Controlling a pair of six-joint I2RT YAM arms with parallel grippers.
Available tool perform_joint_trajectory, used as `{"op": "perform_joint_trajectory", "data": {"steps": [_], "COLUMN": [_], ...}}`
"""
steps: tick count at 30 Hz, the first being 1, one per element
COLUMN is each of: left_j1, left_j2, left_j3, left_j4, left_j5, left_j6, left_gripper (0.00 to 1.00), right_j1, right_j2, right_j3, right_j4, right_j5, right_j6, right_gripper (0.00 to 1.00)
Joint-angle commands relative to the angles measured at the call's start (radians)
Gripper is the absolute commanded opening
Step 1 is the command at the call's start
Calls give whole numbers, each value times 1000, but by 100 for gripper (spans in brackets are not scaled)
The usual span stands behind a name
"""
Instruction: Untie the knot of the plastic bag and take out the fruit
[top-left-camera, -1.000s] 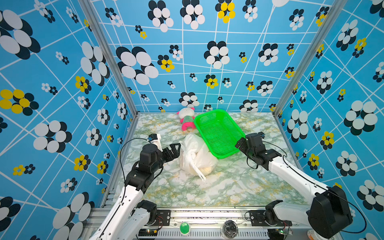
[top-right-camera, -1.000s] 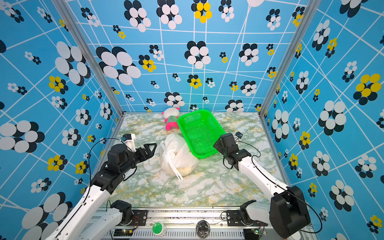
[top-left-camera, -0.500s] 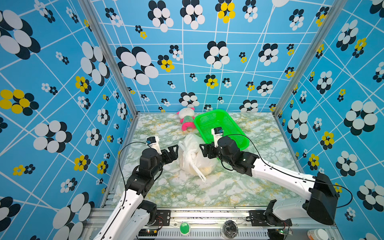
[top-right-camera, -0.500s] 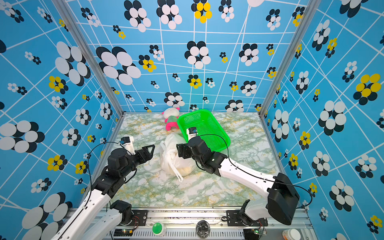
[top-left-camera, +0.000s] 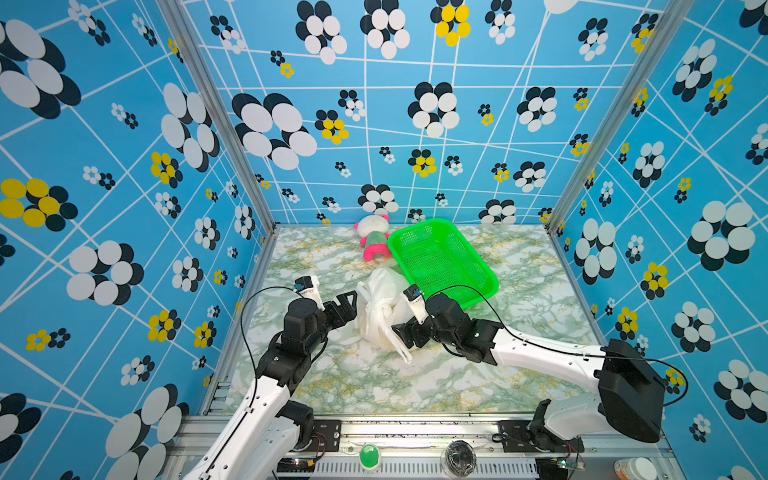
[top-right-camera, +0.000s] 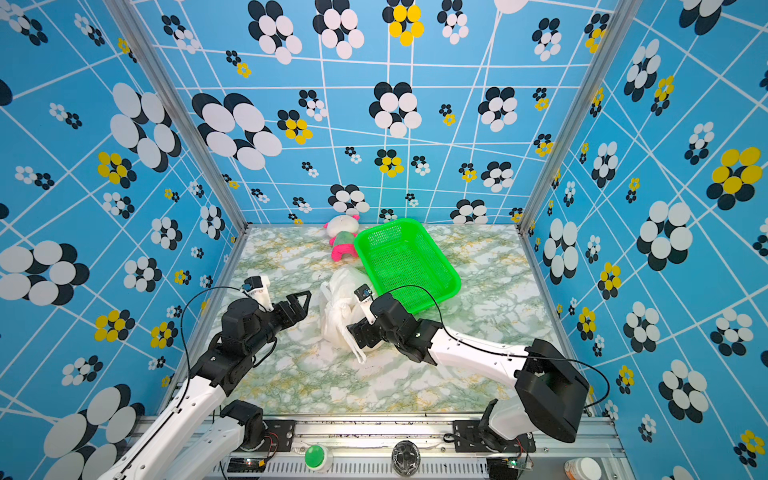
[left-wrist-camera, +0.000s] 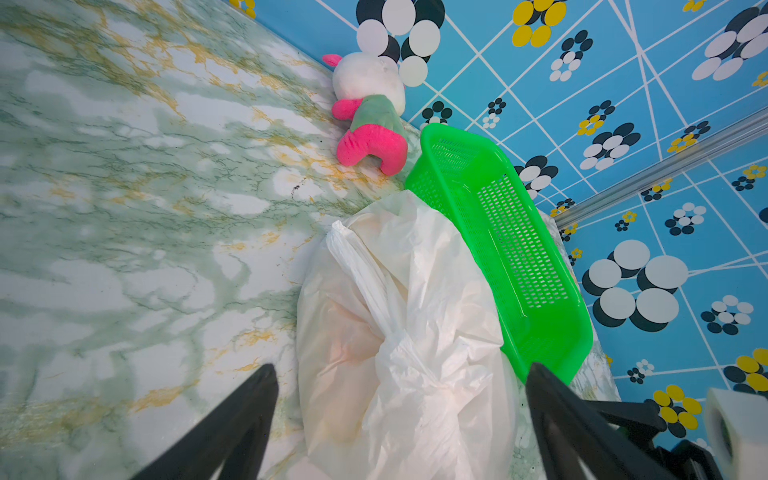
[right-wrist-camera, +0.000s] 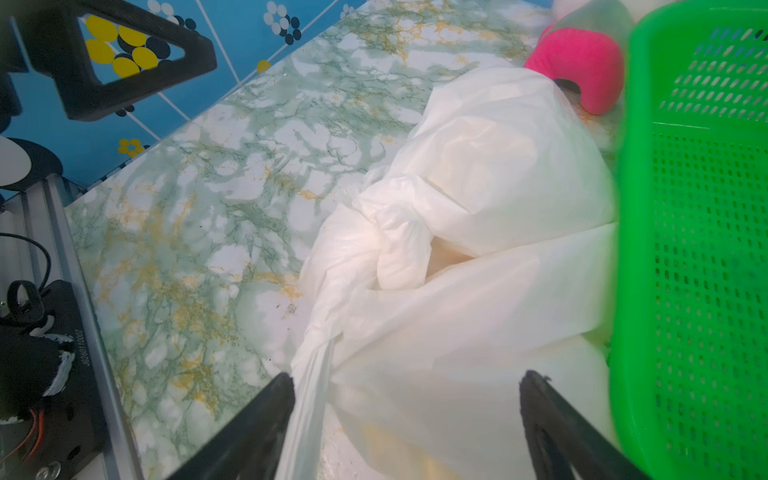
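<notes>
The white plastic bag (top-left-camera: 380, 291) (top-right-camera: 338, 291) lies mid-table against the green basket, tied shut. Its knot (top-left-camera: 380, 311) (left-wrist-camera: 399, 345) (right-wrist-camera: 390, 232) sits on top, and one loop end (top-left-camera: 402, 353) trails toward the front. The fruit is hidden inside; only faint pinkish and yellowish tints show through the plastic. My left gripper (top-left-camera: 351, 301) (left-wrist-camera: 401, 370) is open just left of the bag, level with the knot. My right gripper (top-left-camera: 401, 334) (right-wrist-camera: 407, 376) is open at the bag's front right, its jaws either side of the bag's lower bulge, with the loop strip beside one finger.
An empty green mesh basket (top-left-camera: 440, 259) stands right behind the bag, touching it. A white, pink and green plush doll (top-left-camera: 372, 239) lies at the back wall. Patterned walls close off the left, back and right sides. A green button (top-left-camera: 369, 456) sits on the front rail.
My right arm has swung left from beside the basket to the bag, then settled at its front right. My left gripper has barely shifted. The bag has not moved.
</notes>
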Motion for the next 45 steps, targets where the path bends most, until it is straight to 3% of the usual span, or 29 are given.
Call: {"op": "perform_joint_trajectory", "data": {"steps": [1,6,10,13,17,19,30,38,39,42,43,45], "left_j1": [-6,-6,-5,-6,-7,-7,-12,-49,-54,-58,-59,-59], "left_j2": [4,4,3,7,26,41,169,314,334,386,397,411], "left_j3": [-4,-5,-1,-5,-5,-4,24,99,108,134,141,149], "left_j4": [41,36,29,35,43,47,110,122,118,100,93,84], "left_j5": [3,-5,-13,-14,-8,1,141,239,247,262,265,264], "left_j6": [-13,-21,-22,-25,-32,-36,-64,-60,-58,-56,-56,-57], "left_gripper": [95,96,97,97,97,97,91,90,89,87,87,86], "right_j1": [4,4,5,4,4,4,5,5,4,4,5,6], "right_j2": [58,158,195,200,177,143,-48,-17,-12,12,19,32], "right_j3": [41,103,128,126,109,74,-185,-166,-159,-126,-121,-115], "right_j4": [-23,-54,-58,-50,-41,-11,259,250,237,189,177,160], "right_j5": [26,47,62,85,119,117,5,-2,7,72,96,126], "right_j6": [-36,-28,-21,-19,-27,-37,-129,-135,-134,-123,-124,-134], "right_gripper": [87,88,74,51,13,0,0,0,13,69,80,90]}}
